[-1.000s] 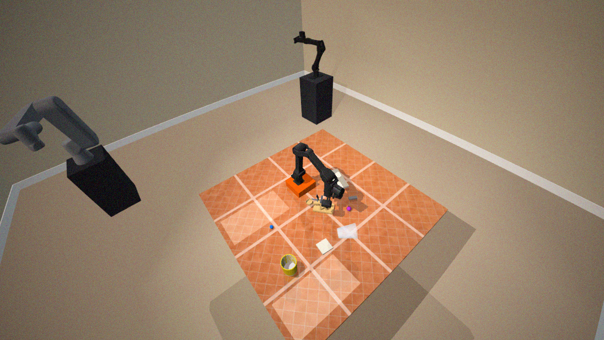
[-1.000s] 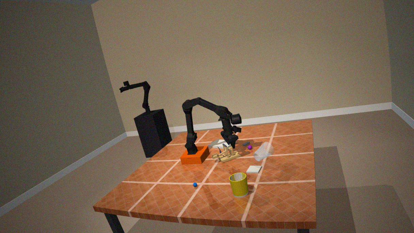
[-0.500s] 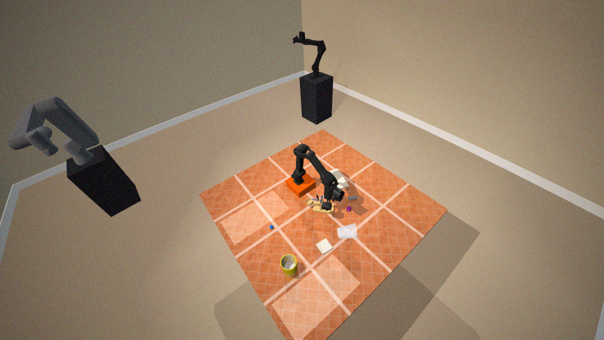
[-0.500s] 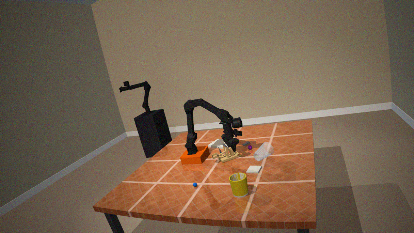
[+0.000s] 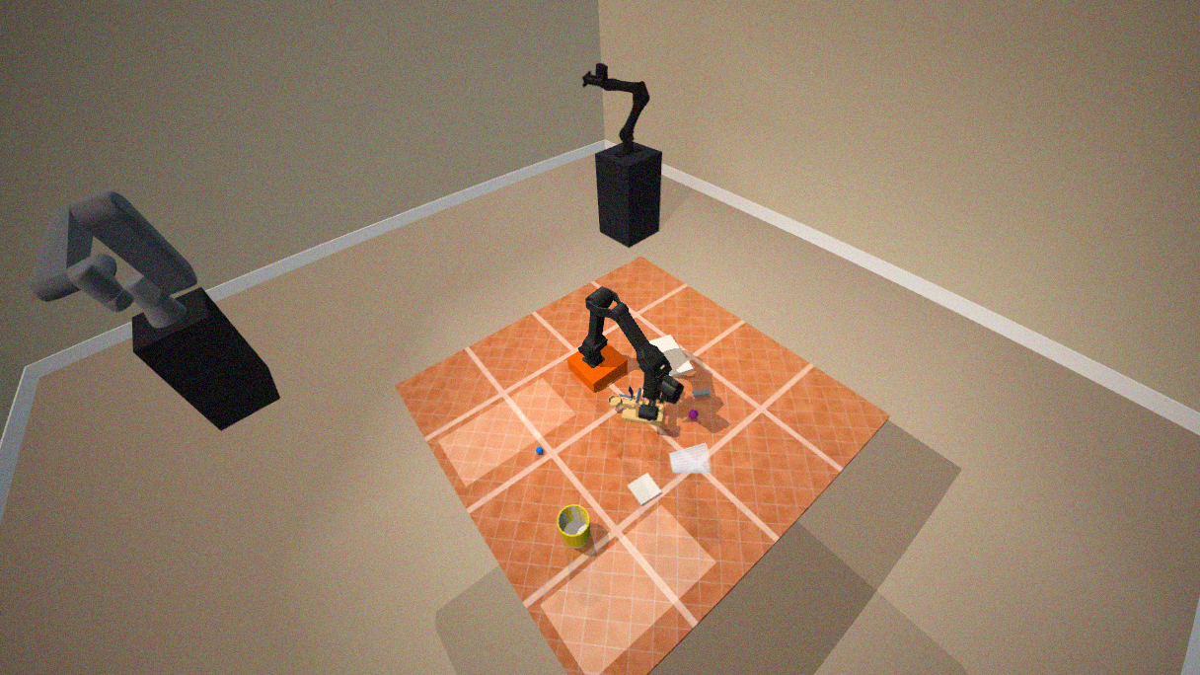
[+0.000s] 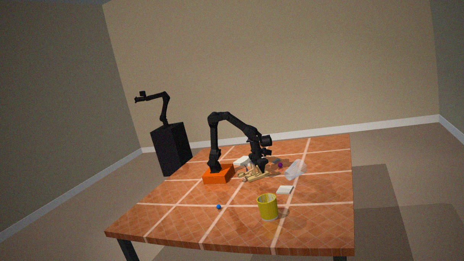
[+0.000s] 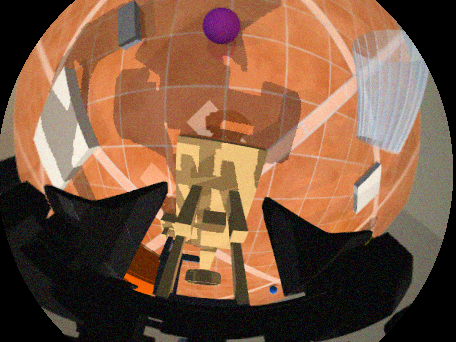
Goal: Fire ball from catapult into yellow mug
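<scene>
The wooden catapult [image 5: 631, 415] [image 6: 256, 178] [image 7: 245, 160] stands on the table. My gripper [image 5: 650, 412] [image 6: 262, 171] [image 7: 216, 195] is open and low over it, with one finger on each side of its frame in the wrist view. The catapult's cup [image 5: 615, 401] [image 6: 240, 174] points toward my arm's base; I see no ball in it. A small blue ball [image 5: 539, 450] [image 6: 218, 207] [image 7: 273, 289] lies on the table. A purple ball [image 5: 693, 413] [image 6: 279, 165] [image 7: 221, 25] lies beyond the catapult's other end. The yellow mug [image 5: 575, 537] [image 6: 268, 208] stands upright near the front.
A clear ribbed tumbler [image 5: 689, 459] [image 6: 293, 171] [image 7: 390, 95] lies on its side. A white tile [image 5: 644, 488] [image 6: 284, 189] [image 7: 367, 187] lies near the mug. A larger white block [image 6: 241, 160] and a grey block [image 5: 701, 393] [image 6: 276, 160] [image 7: 128, 25] lie behind the catapult. My arm stands on an orange base [image 5: 594, 379] [image 6: 214, 179].
</scene>
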{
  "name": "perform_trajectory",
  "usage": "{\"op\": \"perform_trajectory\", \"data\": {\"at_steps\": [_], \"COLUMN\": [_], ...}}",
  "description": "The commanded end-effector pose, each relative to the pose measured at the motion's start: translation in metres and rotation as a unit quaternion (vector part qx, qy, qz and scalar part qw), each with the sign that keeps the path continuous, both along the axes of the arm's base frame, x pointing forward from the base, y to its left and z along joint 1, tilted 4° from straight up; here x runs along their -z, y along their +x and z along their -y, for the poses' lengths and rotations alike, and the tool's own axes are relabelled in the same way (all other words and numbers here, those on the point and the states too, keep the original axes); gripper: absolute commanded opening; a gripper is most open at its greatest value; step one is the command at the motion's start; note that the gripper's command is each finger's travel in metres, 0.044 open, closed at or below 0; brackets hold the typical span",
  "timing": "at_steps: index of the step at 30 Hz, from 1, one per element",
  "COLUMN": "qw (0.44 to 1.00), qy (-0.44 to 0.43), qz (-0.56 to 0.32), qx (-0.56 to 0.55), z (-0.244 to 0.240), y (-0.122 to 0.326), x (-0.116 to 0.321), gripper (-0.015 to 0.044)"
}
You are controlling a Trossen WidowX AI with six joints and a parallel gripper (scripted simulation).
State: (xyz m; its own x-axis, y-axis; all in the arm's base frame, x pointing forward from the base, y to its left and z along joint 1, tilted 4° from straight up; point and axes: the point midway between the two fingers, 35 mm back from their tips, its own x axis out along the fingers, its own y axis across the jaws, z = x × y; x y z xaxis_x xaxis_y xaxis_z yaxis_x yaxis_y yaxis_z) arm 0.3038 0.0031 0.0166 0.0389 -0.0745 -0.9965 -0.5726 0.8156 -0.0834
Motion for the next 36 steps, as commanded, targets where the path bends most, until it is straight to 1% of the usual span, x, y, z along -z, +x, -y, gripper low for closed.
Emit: {"op": "perform_trajectory", "data": {"at_steps": [1, 9, 15, 17, 19, 21, 25, 30, 36], "qw": [1.0, 1.0, 1.0, 1.0, 1.0, 1.0, 1.0, 0.996, 0.982], "qy": [0.0, 0.0, 0.0, 0.0, 0.001, 0.001, 0.002, 0.004, 0.006], "qz": [0.001, 0.001, 0.001, 0.001, 0.0, 0.0, 0.001, 0.006, 0.013], "qx": [0.0, 0.0, 0.0, 0.0, 0.0, 0.0, 0.01, 0.089, 0.189], "z": [0.0, 0.0, 0.0, -0.001, -0.003, -0.004, 0.003, 0.052, 0.115], "y": [0.0, 0.0, 0.0, 0.001, 0.0, -0.002, -0.001, -0.002, -0.014], "x": [-0.001, -0.001, -0.001, -0.011, -0.039, -0.05, -0.051, -0.053, -0.057], "gripper": [0.0361, 0.0151, 0.0111, 0.0059, 0.0006, 0.0, 0.0, 0.0, 0.0]}}
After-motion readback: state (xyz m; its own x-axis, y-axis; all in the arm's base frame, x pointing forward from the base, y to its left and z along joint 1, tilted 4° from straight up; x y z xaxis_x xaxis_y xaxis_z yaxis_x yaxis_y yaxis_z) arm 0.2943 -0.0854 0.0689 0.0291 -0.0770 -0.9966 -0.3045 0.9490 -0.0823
